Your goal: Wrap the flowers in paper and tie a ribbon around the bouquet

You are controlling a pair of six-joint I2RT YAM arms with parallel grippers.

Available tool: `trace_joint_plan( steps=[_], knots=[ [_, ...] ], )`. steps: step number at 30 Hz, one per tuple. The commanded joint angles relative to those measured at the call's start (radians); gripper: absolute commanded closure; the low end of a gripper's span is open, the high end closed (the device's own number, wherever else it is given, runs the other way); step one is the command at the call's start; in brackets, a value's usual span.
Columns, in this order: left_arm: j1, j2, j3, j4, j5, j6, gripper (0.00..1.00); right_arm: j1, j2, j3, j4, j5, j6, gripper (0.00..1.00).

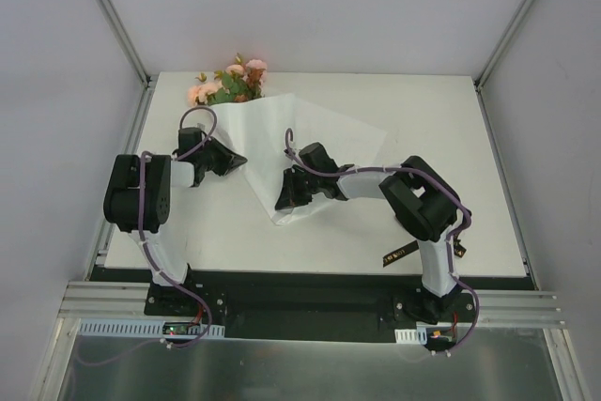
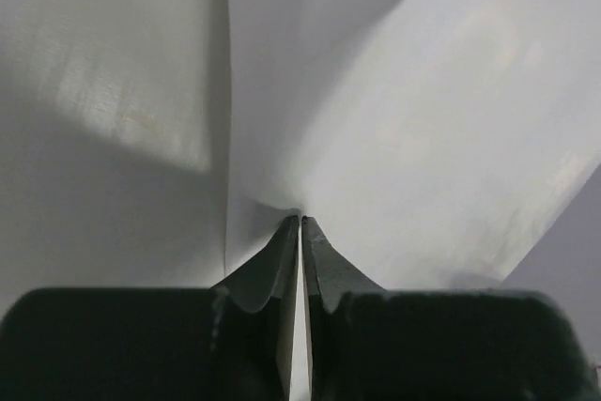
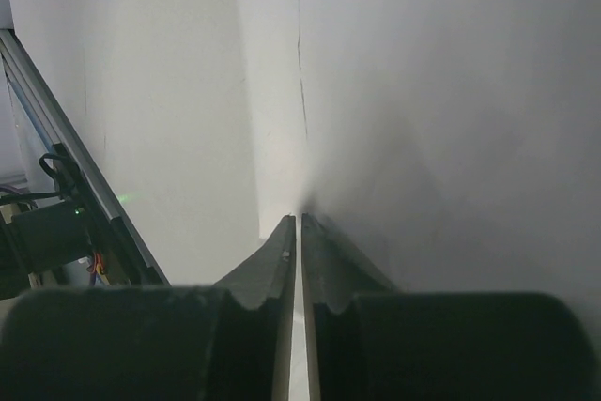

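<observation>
The left jaws and right jaws each pinch shut on an edge of the large thin white paper sheet, with the pink-and-rust flower bunch just beyond the left jaws.

Flowers at the table's far edge: stems totally buried under the paper. The ribbon by the near edge mostly vanishes under the right arm (gold lettering way too tiny to read). Both wrist views crop the paper, and it's kinda soft up close.
</observation>
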Motion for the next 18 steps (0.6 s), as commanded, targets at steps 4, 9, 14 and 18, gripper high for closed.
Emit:
trace_joint_plan(
  steps=[4,9,14,18],
  knots=[
    [0.050,0.071,0.108,-0.048,-0.052,-0.044,1.00,0.011,-0.008,-0.021,0.001,-0.005,0.012,0.98],
    [0.072,0.100,0.197,-0.121,-0.108,-0.018,1.00,0.017,-0.005,-0.024,0.002,-0.003,0.021,0.99],
    [0.099,0.161,0.283,-0.226,-0.160,-0.016,1.00,0.017,-0.005,-0.015,-0.001,-0.012,0.026,0.99],
    [0.113,0.184,0.323,-0.263,-0.223,-0.031,1.00,0.019,-0.016,-0.015,-0.005,-0.015,0.026,0.99]
  ],
)
